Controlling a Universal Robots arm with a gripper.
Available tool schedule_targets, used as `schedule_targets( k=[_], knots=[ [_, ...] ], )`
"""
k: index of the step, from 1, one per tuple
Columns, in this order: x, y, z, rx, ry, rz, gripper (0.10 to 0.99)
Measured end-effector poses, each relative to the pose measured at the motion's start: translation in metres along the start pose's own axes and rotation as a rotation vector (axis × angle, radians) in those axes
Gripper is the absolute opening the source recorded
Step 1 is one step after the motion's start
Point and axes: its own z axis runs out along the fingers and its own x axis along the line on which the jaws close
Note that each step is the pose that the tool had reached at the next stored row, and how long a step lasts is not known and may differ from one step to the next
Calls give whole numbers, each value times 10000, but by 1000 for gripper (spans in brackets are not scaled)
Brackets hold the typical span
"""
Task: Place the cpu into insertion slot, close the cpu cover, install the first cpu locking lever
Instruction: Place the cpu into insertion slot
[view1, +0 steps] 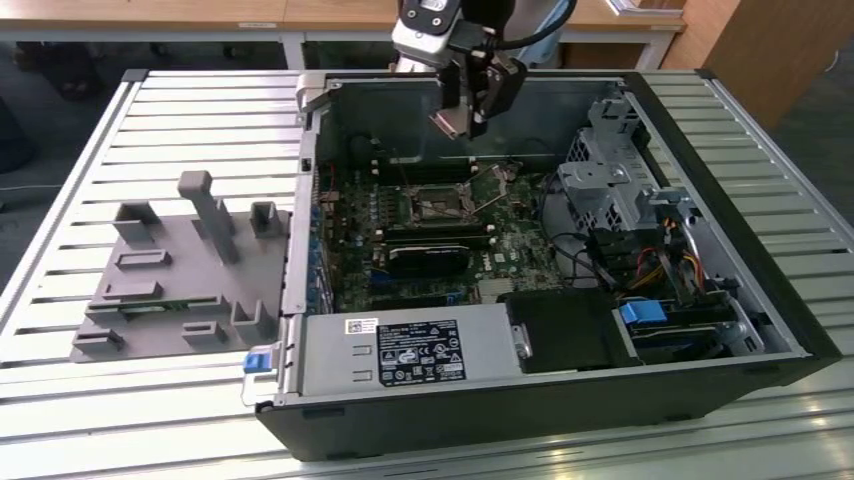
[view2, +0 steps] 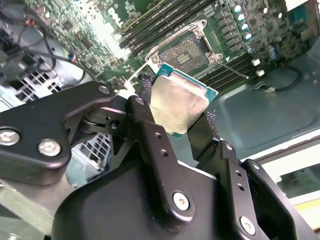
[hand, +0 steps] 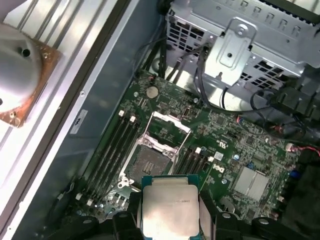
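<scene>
Hand clamped on the cpu by its edges, well above the open insertion slot - chip looks tilted in the grip, so a skewed landing could damage socket contacts or snag the rim.

A pale, slatted metal workbench lies under bright, even light. Beyond it stands a light wooden desk with white legs, with dark grey floor beside the bench.

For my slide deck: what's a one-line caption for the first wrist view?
Gripper holding the cpu over the motherboard, short of the empty insertion slot.
</scene>
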Motion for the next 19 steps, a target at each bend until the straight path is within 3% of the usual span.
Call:
schedule_targets(
  k=[13,19],
  knots=[
    [-1,-3,31,-44,-202,2251,541],
    [4,-5,84,-59,-282,3097,541]
  ],
)
